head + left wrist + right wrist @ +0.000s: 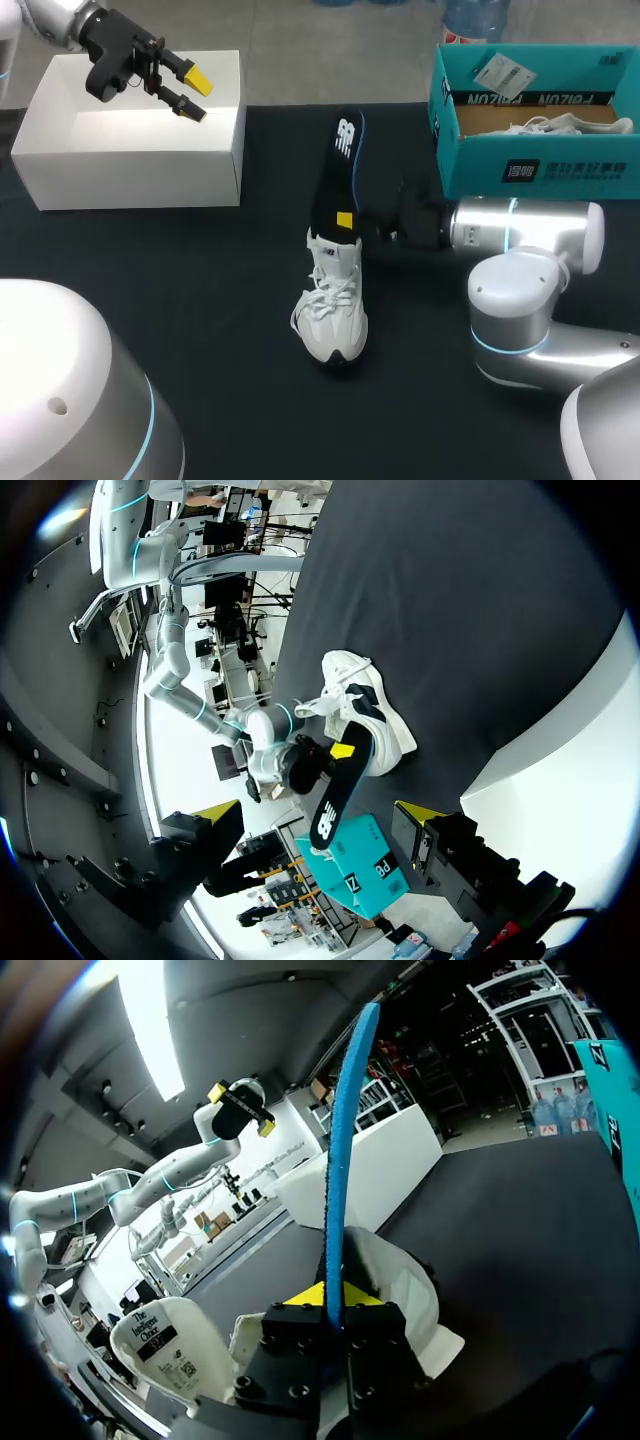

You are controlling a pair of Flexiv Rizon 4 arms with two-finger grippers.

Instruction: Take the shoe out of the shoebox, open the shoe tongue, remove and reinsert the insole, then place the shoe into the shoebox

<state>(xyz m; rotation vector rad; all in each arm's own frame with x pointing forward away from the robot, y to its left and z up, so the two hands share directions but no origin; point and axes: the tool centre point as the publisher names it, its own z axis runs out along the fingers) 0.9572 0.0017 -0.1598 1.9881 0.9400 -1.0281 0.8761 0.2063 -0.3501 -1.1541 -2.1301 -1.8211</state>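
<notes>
One white box (130,180), teal shoebox (560,172) flank shoe (335,315), protruding insole (336,165).

The shoe (333,315) is white with black side patches; the insole (338,165) black, blue-edged, with a white logo; the shoebox (590,172) teal; the table (200,300) black.

Robotics lab, left arm (58,24) and right arm (530,238) at black table (200,320)
</notes>
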